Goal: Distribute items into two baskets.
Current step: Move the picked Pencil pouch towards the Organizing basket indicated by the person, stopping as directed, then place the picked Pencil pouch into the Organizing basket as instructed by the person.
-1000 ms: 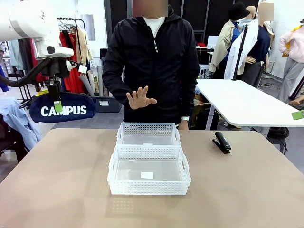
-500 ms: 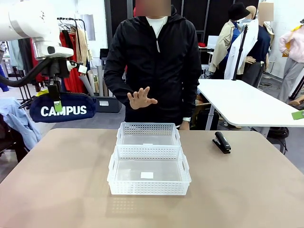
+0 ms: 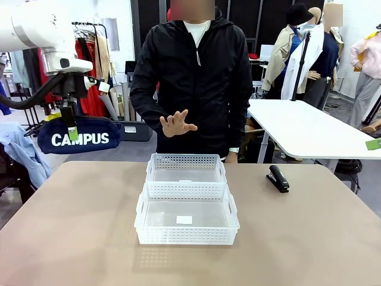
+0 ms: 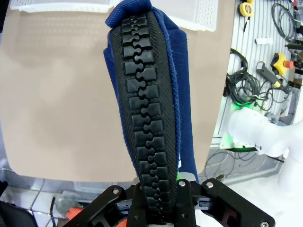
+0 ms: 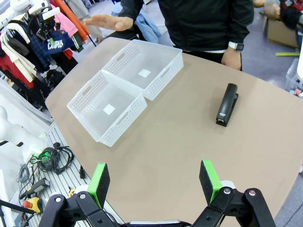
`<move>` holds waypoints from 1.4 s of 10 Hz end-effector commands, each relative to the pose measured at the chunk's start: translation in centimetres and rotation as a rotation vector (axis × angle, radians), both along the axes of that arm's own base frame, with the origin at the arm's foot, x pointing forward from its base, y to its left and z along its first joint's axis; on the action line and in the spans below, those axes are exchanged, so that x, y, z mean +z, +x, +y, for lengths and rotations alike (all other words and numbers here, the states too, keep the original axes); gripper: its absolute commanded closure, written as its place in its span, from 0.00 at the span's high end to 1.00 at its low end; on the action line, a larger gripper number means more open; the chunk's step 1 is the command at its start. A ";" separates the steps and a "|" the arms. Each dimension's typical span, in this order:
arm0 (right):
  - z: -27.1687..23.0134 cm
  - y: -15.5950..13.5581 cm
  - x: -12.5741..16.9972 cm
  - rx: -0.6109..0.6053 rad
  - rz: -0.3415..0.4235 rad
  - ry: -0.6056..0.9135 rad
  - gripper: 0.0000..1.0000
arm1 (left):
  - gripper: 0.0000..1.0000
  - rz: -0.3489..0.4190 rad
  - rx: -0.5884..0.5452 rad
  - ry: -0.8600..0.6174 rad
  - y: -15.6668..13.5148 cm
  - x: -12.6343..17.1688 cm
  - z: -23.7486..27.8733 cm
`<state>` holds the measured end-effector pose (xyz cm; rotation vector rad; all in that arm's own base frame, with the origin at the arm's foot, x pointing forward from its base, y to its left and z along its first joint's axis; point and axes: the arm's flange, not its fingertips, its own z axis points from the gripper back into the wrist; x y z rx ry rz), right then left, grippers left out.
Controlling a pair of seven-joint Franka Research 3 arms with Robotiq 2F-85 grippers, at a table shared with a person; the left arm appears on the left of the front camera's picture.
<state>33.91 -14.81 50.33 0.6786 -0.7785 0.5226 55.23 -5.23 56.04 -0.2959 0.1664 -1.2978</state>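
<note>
While the left claw (image 3: 70,126) pinches the navy pouch (image 3: 80,138) by its zipper edge, high in the upper left of the front view and well apart from the baskets, the step in hand is probably to carry it over one of them. The two baskets touch each other in the middle of the table (image 3: 309,238), and both are empty. The pouch hangs long and wide, so the near basket (image 3: 186,236) with the handle cut-outs looks the safer choice. The pouch should come low between the walls before release. The person's hand (image 3: 176,124) is raised beyond the far basket (image 3: 186,161), so the path should avoid it. The right claw (image 5: 154,182) is spread wide above the table, and the stapler (image 3: 277,178) lies at center right.
</note>
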 end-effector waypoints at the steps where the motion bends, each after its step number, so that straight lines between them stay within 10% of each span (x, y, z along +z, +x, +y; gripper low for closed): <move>1: 0.0 0.3 0.2 0.009 -0.038 0.019 1.00 | 0.00 -0.001 0.002 0.000 0.0 0.1 0.1; 14: 0.0 0.3 0.2 0.009 -0.038 0.019 1.00 | 0.00 -0.001 0.002 0.000 0.0 0.1 0.1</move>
